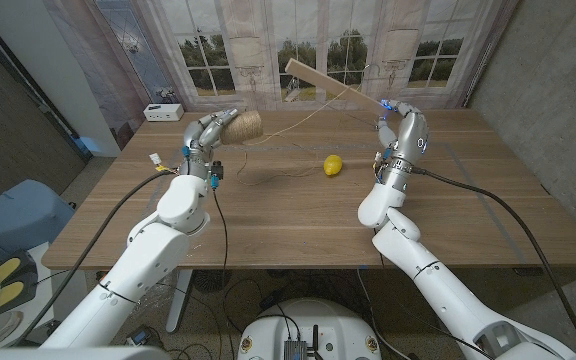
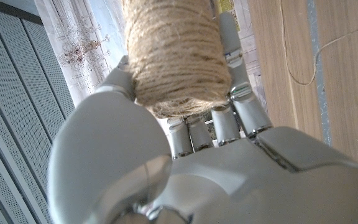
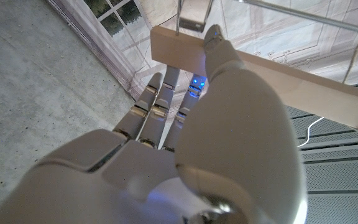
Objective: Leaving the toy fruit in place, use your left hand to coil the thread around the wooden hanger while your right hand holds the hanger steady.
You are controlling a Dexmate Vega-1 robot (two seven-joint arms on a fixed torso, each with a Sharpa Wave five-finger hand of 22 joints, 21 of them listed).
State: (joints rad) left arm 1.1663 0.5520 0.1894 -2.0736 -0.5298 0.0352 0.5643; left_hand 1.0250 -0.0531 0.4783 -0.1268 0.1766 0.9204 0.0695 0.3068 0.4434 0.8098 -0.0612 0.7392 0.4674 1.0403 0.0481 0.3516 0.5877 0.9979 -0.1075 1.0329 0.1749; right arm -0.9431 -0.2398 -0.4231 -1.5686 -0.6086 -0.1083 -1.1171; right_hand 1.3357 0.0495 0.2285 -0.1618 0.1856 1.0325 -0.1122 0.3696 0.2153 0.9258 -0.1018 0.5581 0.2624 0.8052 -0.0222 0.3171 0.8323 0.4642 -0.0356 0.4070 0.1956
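Curtained windows back the wooden desk, where I keep both arms raised. My right robot hand grasps one end of the wooden hanger, holding it aloft so thread can pass round it. My left robot hand clasps the twine spool, ready to feed thread. Between them the yellow toy fruit lies untouched on the desk.

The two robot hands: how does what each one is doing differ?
The left hand grips a fat spool of brown twine, held well above the table. The right hand holds a pale wooden hanger lifted high and tilted. A thin thread joins spool and hanger. Both hands are raised.
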